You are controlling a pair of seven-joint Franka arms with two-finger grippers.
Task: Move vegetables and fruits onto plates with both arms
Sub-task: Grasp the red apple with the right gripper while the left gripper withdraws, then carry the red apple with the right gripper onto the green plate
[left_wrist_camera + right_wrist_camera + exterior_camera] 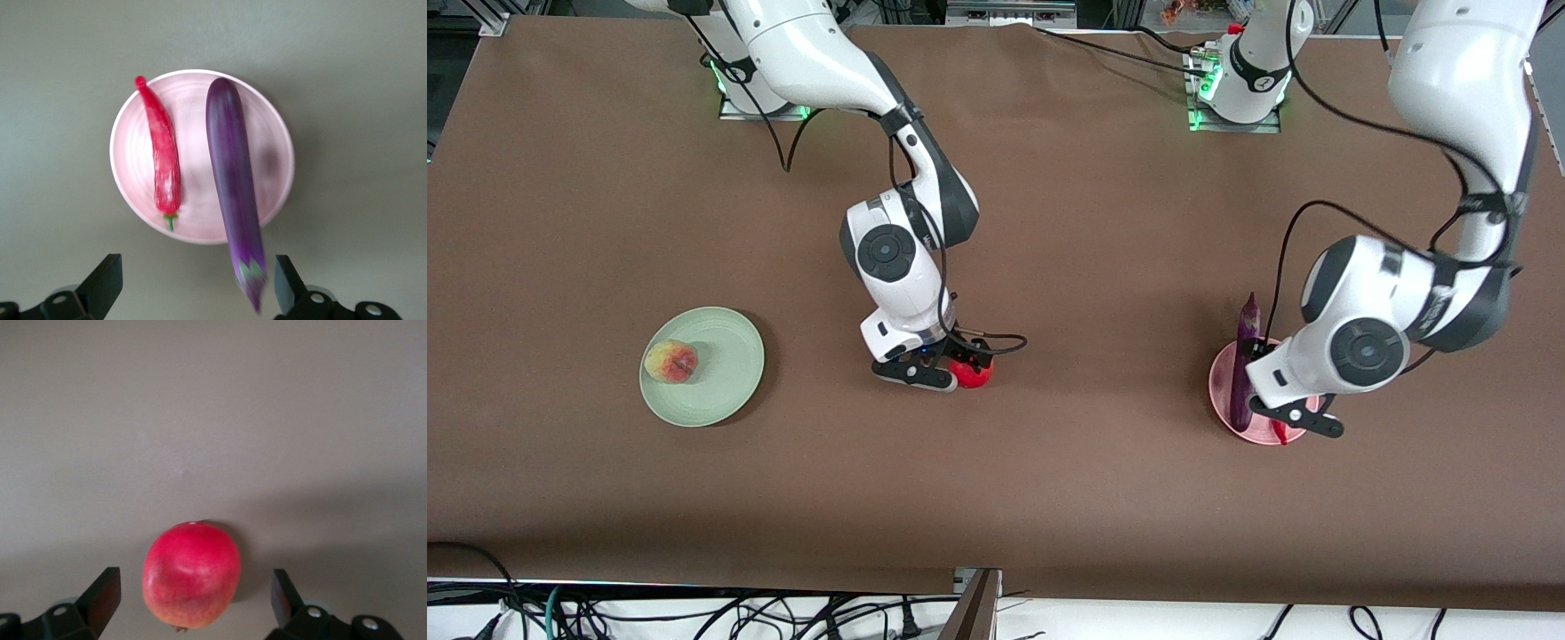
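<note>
1. Nearest the front camera is the pink plate point(1221, 391) toward the left arm's end of the tabletop point(1049, 498), with both veggies on it already.
2. Going across from the right arm's end: the mint green plate point(725, 391) has the peach point(670, 362) sitting on it, yellow-green with a pink blush, near the rim. That one looks done to me.
3. Middle of the tabletop: the pomegranate point(971, 372) is on the bare cloth, not plated. Round, bright red, glossy, fading a bit orange low down in the right wrist view.
4. The right hand point(193, 603) is right over it with its fingers spread wide, one on each side of the fruit and not touching it from what I can see. So the fruit sits between the fingers, and the right arm is clearly the closer one. I'd guess the next bit is just dropping down and squeezing. It's round, so it could roll if the grip lands off-centre.
5. On the pink plate: the eggplant point(233, 180) is long, glossy purple, and its stem end hangs out over the rim. The red chili pepper point(162, 157) lies beside it, roughly parallel, its tip poking out over the rim.
6. The left hand point(193, 287) hangs over that plate, fingers spread, holding nothing.
</note>
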